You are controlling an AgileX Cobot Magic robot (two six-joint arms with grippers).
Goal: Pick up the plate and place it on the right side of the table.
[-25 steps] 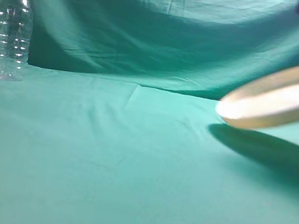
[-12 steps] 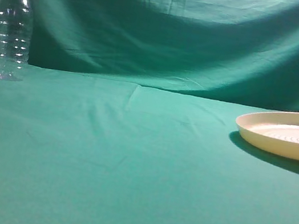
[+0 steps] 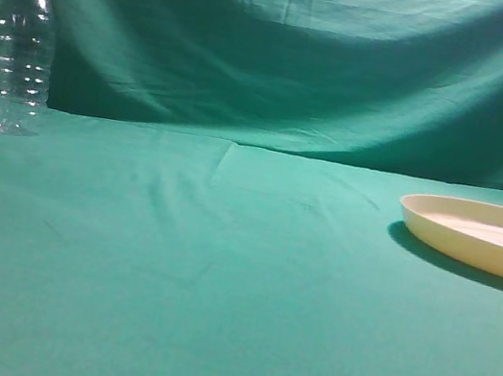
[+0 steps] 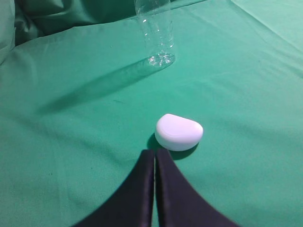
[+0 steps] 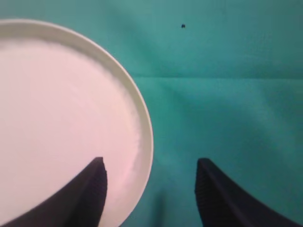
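Note:
The pale cream-yellow plate (image 3: 482,236) lies flat on the teal-green table (image 3: 216,279) at the far right of the exterior view. In the right wrist view the plate (image 5: 61,118) fills the left half. My right gripper (image 5: 150,165) is open above its rim, one finger over the plate and the other over the cloth, holding nothing. My left gripper (image 4: 155,153) is shut and empty, low over the cloth. Neither gripper shows in the exterior view.
A clear plastic bottle (image 3: 21,45) stands at the far left back; it also shows in the left wrist view (image 4: 156,30). A small white rounded object (image 4: 179,132) lies on the cloth just ahead of the left fingertips. Green cloth backdrop (image 3: 286,48) behind.
The plate was tilted in the air in the right gripper, came down and now rests flat on the table. The right gripper let go and has risen out of the exterior view.

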